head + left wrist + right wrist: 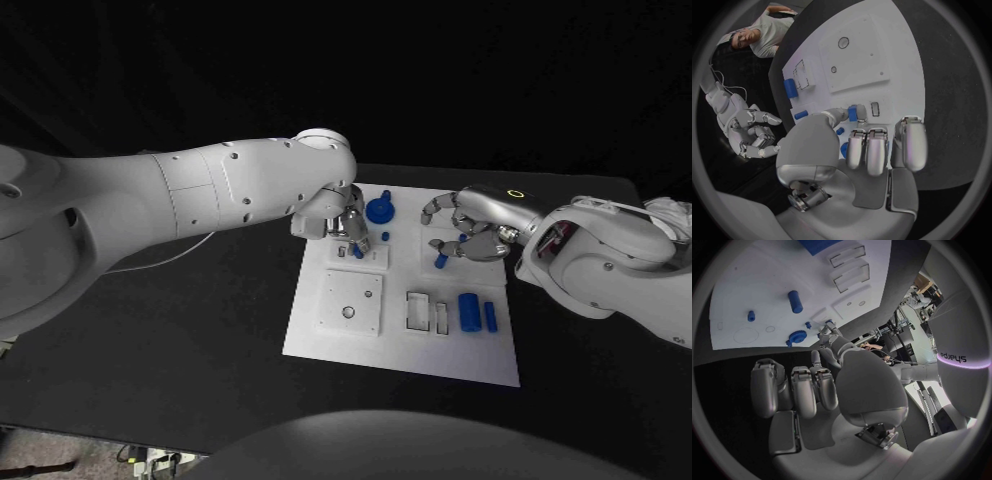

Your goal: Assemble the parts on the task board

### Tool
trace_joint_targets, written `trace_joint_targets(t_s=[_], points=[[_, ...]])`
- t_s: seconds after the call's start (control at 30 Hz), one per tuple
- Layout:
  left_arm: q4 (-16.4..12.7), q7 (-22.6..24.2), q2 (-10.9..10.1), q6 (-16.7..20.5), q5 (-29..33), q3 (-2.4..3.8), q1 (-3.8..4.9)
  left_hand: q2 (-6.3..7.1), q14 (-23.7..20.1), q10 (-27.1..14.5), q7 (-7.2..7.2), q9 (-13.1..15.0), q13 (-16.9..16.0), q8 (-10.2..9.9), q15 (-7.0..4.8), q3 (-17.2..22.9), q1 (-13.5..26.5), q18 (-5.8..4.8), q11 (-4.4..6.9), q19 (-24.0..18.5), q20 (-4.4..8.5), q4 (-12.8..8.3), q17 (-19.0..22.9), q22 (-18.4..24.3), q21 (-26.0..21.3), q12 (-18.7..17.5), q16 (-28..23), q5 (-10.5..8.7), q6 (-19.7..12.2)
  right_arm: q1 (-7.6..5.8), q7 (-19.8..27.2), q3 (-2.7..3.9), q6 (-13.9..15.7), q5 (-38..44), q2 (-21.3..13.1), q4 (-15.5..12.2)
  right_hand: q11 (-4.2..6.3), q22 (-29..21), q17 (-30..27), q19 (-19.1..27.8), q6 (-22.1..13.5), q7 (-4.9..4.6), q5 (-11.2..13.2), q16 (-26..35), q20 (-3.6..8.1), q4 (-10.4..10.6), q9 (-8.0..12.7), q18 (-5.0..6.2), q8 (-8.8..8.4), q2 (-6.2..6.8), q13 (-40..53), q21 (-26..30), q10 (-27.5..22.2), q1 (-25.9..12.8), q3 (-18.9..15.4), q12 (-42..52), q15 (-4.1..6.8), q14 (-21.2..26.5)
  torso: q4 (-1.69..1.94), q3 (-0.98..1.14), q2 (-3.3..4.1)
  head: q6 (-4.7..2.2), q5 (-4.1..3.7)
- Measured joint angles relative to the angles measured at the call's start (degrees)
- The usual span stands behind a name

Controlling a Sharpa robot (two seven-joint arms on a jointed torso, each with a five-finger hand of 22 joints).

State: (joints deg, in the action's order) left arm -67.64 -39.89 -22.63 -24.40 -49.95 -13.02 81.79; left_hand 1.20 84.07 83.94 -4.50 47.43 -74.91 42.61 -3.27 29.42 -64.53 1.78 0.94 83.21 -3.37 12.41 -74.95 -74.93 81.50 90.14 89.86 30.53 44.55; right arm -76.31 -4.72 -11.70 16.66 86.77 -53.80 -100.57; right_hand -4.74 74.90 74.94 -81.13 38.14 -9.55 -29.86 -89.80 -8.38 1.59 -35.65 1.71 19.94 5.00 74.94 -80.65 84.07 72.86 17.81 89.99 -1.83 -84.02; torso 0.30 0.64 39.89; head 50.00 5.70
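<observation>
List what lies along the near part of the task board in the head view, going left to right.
Raised white square plate → empty rectangular slot → second narrower slot → thick blue cylinder → thin blue peg, all on the task board.

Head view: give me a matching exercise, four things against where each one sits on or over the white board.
1. gear
2. thick cylinder
3. square plate with two holes
4. right hand

A. near-left part of the board
B. far edge of the board
C. near-right part, beside a thinner cylinder
D. above the board's far right side

Pairs: 1-B, 2-C, 3-A, 4-D.
</observation>
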Motion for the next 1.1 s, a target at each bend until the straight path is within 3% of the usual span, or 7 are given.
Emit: trace_joint_targets(t_s=[0.17,0.47,0.63,0.87,1.1], points=[[0.06,0.01,0.03,0.01,-0.02,0.05,-0.04,0.0,0.0,0.0,-0.09,0.01,0.0,-0.68,0.0,-0.38,0.0,0.0,0.0,0.0,0.0,-0.38,0.0,0.0,-0.19,0.0,0.0,-0.08,0.1,0.02,-0.09,0.0,-0.22,-0.09,0.03,0.04,0.01,0.0,0.0,0.09,0.0,0.0,-0.22,0.0,0.09,0.0,0.0,0.89,0.0,0.0,0.0,0.0,-0.01,0.0,0.0,0.0,0.0,0.0,0.0,0.01,0.01,0.0,0.1],[0.16,0.02,0.03,0.0,0.0,0.18,-0.14,-1.24,-0.18,0.21,-0.08,-0.4,0.0,-4.8,0.18,-1.63,0.04,0.0,-0.21,-0.41,-0.41,-3.73,0.01,0.01,-0.8,0.0,0.0,-7.83,0.93,0.06,-0.27,-0.01,-0.54,-0.25,0.04,0.2,0.02,0.04,-0.01,0.08,0.0,0.0,-0.22,0.0,0.09,0.0,0.0,0.89,0.0,0.0,0.0,0.23,-0.02,0.0,0.0,0.0,0.0,0.0,-0.04,0.03,0.02,0.0,0.12],[0.25,0.02,0.05,-0.01,0.01,0.23,-0.18,-1.5,-0.2,0.21,0.02,-0.57,0.0,-6.45,0.2,-1.57,0.34,0.0,-0.21,-0.41,-0.41,-4.89,0.01,0.01,-1.08,0.0,0.0,-9.93,1.44,0.08,-0.34,-0.01,-0.67,-0.33,0.04,0.22,0.02,0.04,-0.01,0.08,0.0,0.0,-0.22,0.0,0.09,0.0,-0.01,0.89,0.0,0.0,0.0,0.23,-0.02,0.0,0.0,0.0,0.0,0.0,-0.07,0.03,0.02,0.0,0.12],[0.47,-0.06,0.06,0.0,-0.12,0.24,-0.23,-1.23,-0.2,0.0,1.41,-0.61,0.0,-8.08,0.2,-4.52,1.93,0.0,-0.41,-0.41,-0.41,-2.4,0.02,0.01,-1.41,0.0,0.0,-12.27,2.91,0.1,-0.44,-0.02,-0.87,-0.43,0.03,0.24,0.02,0.04,-0.02,0.08,0.0,0.0,-0.22,0.0,0.09,0.0,-0.01,0.89,0.0,0.0,0.0,0.23,-0.02,0.0,0.0,0.0,0.0,0.0,-0.07,0.04,0.02,0.0,0.08],[0.66,-0.08,0.07,0.14,-0.35,0.24,-0.31,-1.7,0.01,0.0,1.13,-0.56,0.0,-9.62,0.41,-7.16,3.18,0.0,-0.41,-0.41,-0.41,-0.06,0.02,0.01,-1.41,0.0,0.0,-15.34,3.16,0.2,-0.54,-0.02,-1.09,-0.55,0.03,0.32,-0.04,0.03,-0.02,0.08,0.0,0.0,-0.22,0.0,0.08,0.0,0.03,0.89,0.0,0.0,0.0,0.23,-0.08,0.0,0.0,0.0,0.0,0.0,-0.04,0.03,0.01,0.0,0.08]])
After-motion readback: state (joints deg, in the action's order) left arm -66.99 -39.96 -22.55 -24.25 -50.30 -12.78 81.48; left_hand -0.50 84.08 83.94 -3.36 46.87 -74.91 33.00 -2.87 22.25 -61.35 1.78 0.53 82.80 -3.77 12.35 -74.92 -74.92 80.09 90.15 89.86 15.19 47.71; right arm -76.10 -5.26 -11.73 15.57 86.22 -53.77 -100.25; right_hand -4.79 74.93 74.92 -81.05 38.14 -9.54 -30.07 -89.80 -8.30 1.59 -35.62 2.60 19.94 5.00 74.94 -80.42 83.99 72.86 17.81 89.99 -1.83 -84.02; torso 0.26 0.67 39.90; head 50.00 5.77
